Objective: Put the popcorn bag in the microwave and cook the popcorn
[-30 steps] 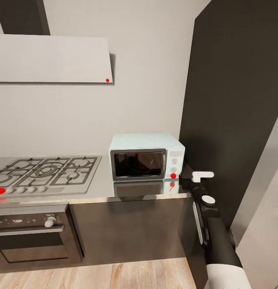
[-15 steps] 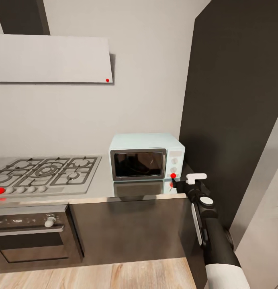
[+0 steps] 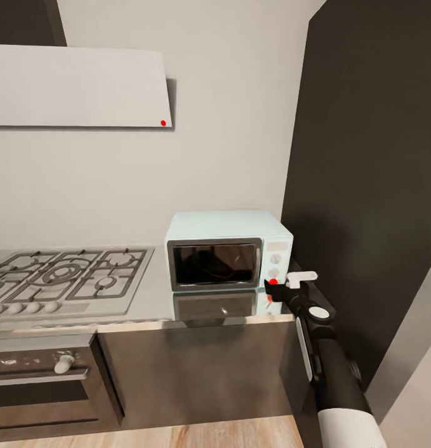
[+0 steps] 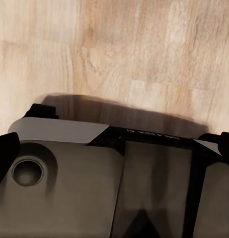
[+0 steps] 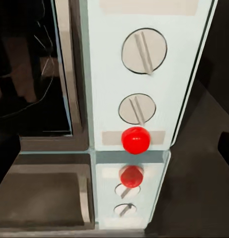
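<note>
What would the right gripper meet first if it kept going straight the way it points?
Most likely the microwave's control panel, at or near the red dot below the two knobs; the right gripper points straight there.

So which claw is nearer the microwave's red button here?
Right. The right claw sits just in front of the red button on the microwave. The left claw hangs low over the wooden floor, away from the microwave.
</note>
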{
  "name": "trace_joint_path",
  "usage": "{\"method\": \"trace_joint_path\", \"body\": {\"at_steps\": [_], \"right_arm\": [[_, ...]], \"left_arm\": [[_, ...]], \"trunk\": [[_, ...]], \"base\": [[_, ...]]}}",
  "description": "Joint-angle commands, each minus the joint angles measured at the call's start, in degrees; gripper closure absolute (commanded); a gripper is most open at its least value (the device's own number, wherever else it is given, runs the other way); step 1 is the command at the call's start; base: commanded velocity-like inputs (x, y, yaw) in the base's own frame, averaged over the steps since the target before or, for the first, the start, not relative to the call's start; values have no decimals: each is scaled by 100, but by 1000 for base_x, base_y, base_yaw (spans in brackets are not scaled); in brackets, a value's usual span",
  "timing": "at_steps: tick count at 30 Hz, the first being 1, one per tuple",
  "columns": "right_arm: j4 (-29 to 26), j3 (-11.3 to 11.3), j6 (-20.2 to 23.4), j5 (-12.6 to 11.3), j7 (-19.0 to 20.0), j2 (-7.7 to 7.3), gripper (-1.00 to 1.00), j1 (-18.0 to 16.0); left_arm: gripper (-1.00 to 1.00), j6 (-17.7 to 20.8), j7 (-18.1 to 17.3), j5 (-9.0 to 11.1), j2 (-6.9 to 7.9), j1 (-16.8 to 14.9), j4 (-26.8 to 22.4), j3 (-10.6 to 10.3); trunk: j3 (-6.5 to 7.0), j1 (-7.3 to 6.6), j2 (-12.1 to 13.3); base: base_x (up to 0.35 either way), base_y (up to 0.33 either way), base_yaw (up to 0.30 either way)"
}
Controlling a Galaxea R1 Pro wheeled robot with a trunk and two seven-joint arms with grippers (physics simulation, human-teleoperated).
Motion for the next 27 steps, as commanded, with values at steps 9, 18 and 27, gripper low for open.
{"method": "trace_joint_path", "body": {"at_steps": [9,18,27], "right_arm": [[784,-74,-390,65,25,7,-100,-5],[921,-552,-683,80,26,7,-100,-5],[947,-585,-730,104,134,7,-100,-5]], "left_arm": [[-100,-24,-22,61,-1,-6,12,-48],[-100,-24,-22,60,-1,-6,12,-48],[-100,-24,-22,61,-1,-6,11,-48]], "trunk": [[-7,1,-5],[-7,1,-5],[-7,1,-5]], "base": [[2,0,0],[0,0,0],[0,0,0]]}}
